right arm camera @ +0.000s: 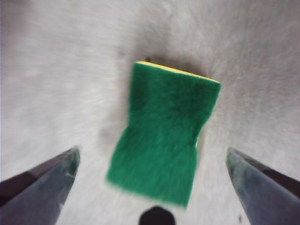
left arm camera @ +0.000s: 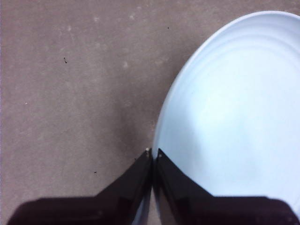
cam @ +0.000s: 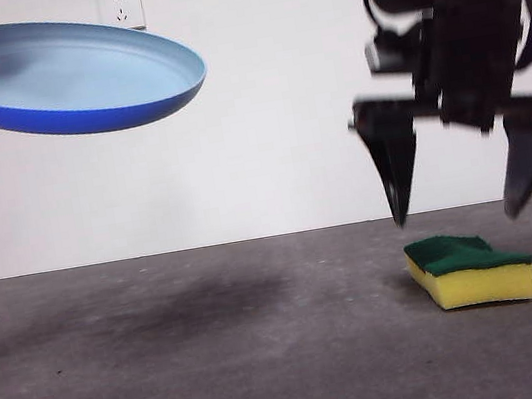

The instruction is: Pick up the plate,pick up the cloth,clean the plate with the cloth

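Clamping the plate aloft by its rim, the left gripper waits while the wide-open right gripper hovers above the cloth, ready to grasp it.

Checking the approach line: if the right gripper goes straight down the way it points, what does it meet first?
Most likely the sponge: the open right gripper hangs just above it, jaws straddling its green top.

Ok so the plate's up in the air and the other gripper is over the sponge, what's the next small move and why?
Probably lower the right gripper straight down and shut it on the sponge. Its jaws are open and hang just above the sponge, which lies flat on the table between them in the right wrist view. The left gripper already holds the plate aloft by its rim.
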You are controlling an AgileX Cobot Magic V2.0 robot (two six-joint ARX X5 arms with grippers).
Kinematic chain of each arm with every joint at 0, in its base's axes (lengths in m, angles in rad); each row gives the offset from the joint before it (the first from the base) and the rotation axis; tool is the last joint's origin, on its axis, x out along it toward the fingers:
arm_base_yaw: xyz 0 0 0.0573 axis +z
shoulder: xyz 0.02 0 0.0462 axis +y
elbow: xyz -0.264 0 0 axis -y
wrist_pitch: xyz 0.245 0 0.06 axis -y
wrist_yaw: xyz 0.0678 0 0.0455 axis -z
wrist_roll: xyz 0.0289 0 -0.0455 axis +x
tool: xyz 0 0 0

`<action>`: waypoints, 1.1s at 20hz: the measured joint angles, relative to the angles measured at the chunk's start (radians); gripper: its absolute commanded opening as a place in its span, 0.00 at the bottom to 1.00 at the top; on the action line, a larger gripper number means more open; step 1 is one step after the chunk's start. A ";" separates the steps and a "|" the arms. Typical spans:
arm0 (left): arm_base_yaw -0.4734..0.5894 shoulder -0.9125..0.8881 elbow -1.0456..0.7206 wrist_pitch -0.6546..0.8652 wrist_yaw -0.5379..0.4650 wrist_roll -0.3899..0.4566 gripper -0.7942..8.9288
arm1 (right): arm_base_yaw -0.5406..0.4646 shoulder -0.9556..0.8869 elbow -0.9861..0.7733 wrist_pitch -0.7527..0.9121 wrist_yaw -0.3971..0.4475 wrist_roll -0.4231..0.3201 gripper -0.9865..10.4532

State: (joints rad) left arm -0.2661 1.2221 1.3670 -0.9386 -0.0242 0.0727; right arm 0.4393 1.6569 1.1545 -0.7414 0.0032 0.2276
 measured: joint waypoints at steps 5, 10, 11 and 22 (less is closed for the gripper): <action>0.000 0.000 0.000 -0.011 0.000 0.006 0.07 | 0.000 0.118 0.000 0.055 0.000 0.010 0.48; 0.000 0.036 0.000 -0.011 0.000 0.006 0.07 | 0.000 0.126 0.000 0.057 0.000 0.012 0.35; 0.000 0.060 0.000 -0.011 -0.001 0.006 0.07 | -0.001 0.126 0.000 0.056 0.000 0.012 0.27; 0.000 0.315 0.000 0.051 0.023 0.015 0.07 | -0.006 -0.103 0.000 0.048 -0.062 -0.005 0.08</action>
State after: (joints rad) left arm -0.2661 1.5372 1.3670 -0.8875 -0.0010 0.0875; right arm 0.4332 1.5543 1.1545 -0.6937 -0.0589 0.2230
